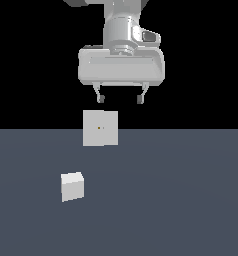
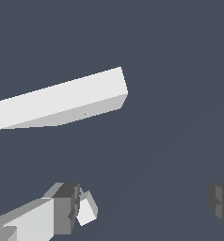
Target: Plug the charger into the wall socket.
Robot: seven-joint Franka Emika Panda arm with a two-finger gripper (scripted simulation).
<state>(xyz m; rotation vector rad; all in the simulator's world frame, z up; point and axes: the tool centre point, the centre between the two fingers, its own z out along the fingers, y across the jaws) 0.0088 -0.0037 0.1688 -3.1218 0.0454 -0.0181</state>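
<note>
Tool [image 1: 120, 99] wide open, empty, above upright wall socket [image 1: 100, 128]; charger [image 1: 72, 186] apart on floor [image 1: 191, 200].

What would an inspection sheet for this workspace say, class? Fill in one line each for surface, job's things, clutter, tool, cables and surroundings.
Surface: flat, plain slate-grey floor, no marks seen.
Job's things: charger, a small white cube, resting on the floor, nearer the camera and toward the exterior view's left of the socket, apart from it. Wall socket, an upright white square panel with a tiny orange dot at its centre.
Clutter: nothing seen.
Tool: tool hangs above the socket, jaws open, holding nothing, fingers pointing down.
Cables: nothing seen.
Surroundings: black background beyond the floor; nothing else seen.
</note>
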